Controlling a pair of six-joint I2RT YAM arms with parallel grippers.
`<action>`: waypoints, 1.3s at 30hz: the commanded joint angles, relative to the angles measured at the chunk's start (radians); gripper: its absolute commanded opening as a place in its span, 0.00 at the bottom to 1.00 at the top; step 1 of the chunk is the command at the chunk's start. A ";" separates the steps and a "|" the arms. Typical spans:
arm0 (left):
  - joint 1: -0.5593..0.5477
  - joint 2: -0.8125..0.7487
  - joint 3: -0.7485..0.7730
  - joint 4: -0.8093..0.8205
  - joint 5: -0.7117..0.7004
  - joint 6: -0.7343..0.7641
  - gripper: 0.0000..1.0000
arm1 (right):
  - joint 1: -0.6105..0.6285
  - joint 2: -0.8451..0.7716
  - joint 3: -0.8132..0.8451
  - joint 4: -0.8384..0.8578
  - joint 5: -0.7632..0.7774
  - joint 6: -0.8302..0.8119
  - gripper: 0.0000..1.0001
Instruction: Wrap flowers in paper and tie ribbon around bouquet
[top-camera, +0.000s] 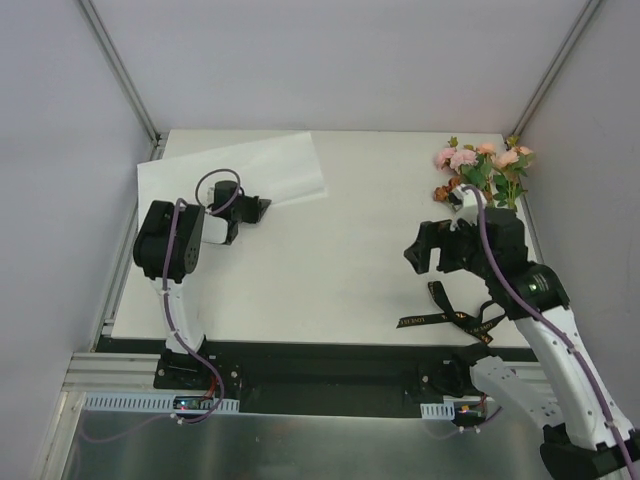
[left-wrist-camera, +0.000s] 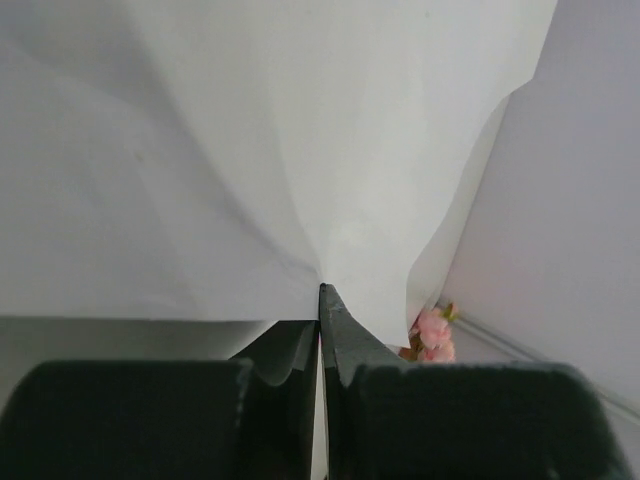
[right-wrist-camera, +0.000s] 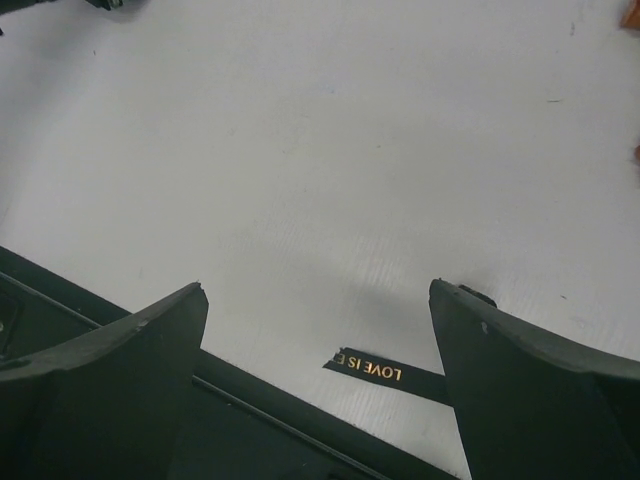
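Frankly, the pinch worried me most: the left gripper (left-wrist-camera: 322, 295) was clamped shut on one edge of the paper (top-camera: 270, 165), with the sheet tenting up from that single point. The paper lay in the upper left of the overhead frame, and it looked thin and a little translucent. I judged that a quick pull from so small a hold could tear it, slide it out of the fingers, or fold it over on itself into a crease.

The flowers (top-camera: 482, 168) were in the upper right of the frame, well apart from the sheet, so one or the other had a long way to travel across the table (top-camera: 330, 270).

The right gripper (top-camera: 438, 250) hovered with its jaws spread wide and nothing between them. It hung between the flowers and the ribbon (top-camera: 450, 319), which lay at the lower right close to the table's near edge (partly tucked under the right arm from above). My concern there was that a careless sweep of that arm could drag the ribbon off the edge. I also thought a low reach toward the blooms could knock them against the wall behind.
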 joint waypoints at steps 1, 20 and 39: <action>-0.009 -0.226 -0.067 -0.262 0.116 0.161 0.00 | 0.112 0.137 -0.027 0.168 0.015 -0.076 0.96; -0.081 -1.097 -0.444 -0.823 0.264 0.364 0.00 | 0.678 0.641 0.097 0.470 0.313 -0.524 0.96; -0.081 -1.168 -0.297 -0.926 0.406 0.425 0.00 | 0.769 0.799 0.074 0.720 0.632 -0.480 0.71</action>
